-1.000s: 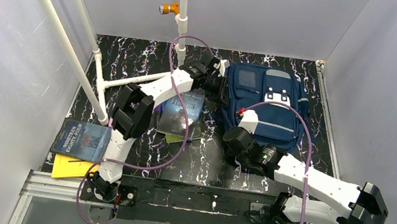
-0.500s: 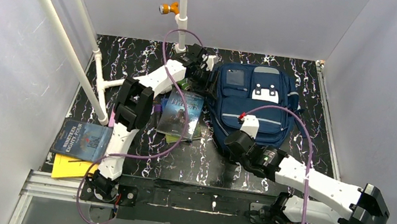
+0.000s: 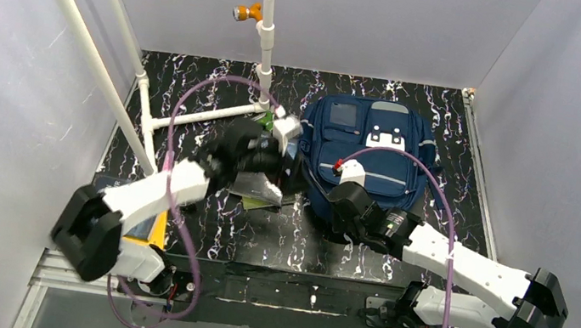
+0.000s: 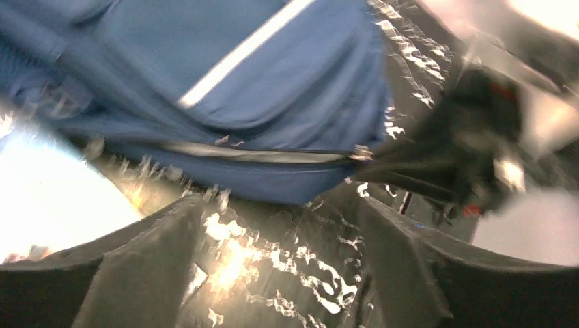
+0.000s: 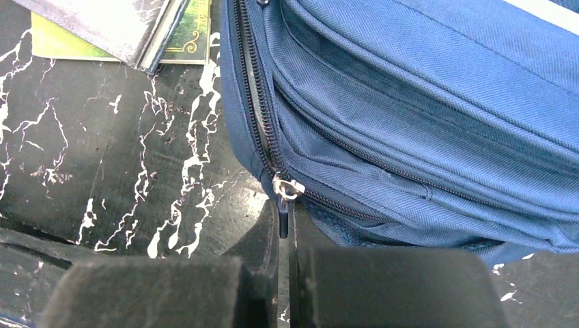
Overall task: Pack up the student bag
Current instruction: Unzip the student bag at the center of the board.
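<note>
A big blue bag (image 5: 423,102) fills the upper right of the frame. A zip (image 5: 256,89) runs down its edge from the top middle to a shiny silver slider (image 5: 287,186). A thin black pull tab (image 5: 283,217) hangs down from the slider. At the bottom middle, the black pincer (image 5: 285,239) is pressed tight together on that tab. In the upper left corner lies a pale book (image 5: 116,27) on top of a green and yellow one (image 5: 188,34). The black bench (image 5: 102,157) with white wiggly lines fills the left side.
</note>
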`<state>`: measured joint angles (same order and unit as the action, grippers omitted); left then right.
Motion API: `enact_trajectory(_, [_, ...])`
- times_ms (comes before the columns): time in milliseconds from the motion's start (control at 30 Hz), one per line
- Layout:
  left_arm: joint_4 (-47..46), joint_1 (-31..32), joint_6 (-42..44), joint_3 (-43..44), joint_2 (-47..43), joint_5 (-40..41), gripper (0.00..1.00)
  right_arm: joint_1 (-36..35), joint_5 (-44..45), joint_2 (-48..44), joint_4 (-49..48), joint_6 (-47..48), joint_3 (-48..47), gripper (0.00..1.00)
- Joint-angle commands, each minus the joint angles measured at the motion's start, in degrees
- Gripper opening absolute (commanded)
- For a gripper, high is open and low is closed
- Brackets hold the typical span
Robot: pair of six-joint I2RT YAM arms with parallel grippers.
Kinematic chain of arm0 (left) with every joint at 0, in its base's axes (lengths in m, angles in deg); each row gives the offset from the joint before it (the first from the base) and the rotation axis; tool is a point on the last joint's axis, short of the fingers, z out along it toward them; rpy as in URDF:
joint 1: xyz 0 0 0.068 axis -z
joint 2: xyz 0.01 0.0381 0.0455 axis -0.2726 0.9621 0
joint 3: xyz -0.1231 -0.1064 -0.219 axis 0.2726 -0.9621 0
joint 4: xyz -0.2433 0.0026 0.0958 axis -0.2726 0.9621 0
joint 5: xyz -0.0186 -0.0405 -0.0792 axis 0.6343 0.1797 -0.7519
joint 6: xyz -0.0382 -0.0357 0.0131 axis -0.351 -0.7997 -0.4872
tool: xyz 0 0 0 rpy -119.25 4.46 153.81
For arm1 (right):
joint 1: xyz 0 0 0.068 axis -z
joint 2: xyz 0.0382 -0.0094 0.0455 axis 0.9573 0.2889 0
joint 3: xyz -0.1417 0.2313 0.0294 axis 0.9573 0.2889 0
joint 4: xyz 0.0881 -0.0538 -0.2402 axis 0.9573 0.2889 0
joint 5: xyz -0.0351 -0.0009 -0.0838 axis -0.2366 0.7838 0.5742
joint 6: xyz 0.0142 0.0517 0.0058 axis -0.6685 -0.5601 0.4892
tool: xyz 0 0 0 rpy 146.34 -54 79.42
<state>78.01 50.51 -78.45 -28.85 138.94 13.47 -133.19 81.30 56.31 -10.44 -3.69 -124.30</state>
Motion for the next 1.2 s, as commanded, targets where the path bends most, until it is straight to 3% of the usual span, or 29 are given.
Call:
enact_trajectory(0, [-40.5, 7.8, 17.0, -20.2, -10.1, 2.3, 0.91, 0.5, -2.1, -3.8, -4.6, 6.8, -2.3, 0.01])
enact_trajectory(300, [-34.6, 8.0, 32.1, -11.5, -0.1, -11.5, 0.92, 0.6, -3.7, -6.1, -6.7, 13.2, -2.6, 0.01])
enact_trajectory(433, [-30.4, 8.1, 33.7, -7.7, 4.2, -16.0, 0.89, 0.6, -4.2, -6.4, -7.2, 13.6, -2.7, 0.01])
enact_trajectory(567, [-30.0, 8.2, 33.4, -6.8, 6.8, -17.4, 0.79, 0.6, -4.3, -6.2, -7.4, 13.4, -2.6, 0.01])
enact_trajectory(700, [-29.0, 8.1, 34.4, -7.9, 6.3, -17.2, 0.6, 0.6, -4.3, -6.2, -6.4, 13.2, -3.1, 0.01])
enact_trajectory(1167, [-28.4, 8.2, 32.5, -7.0, 8.9, -18.3, 0.28, 0.6, -5.2, -7.2, -8.5, 12.6, -3.1, 0.01])
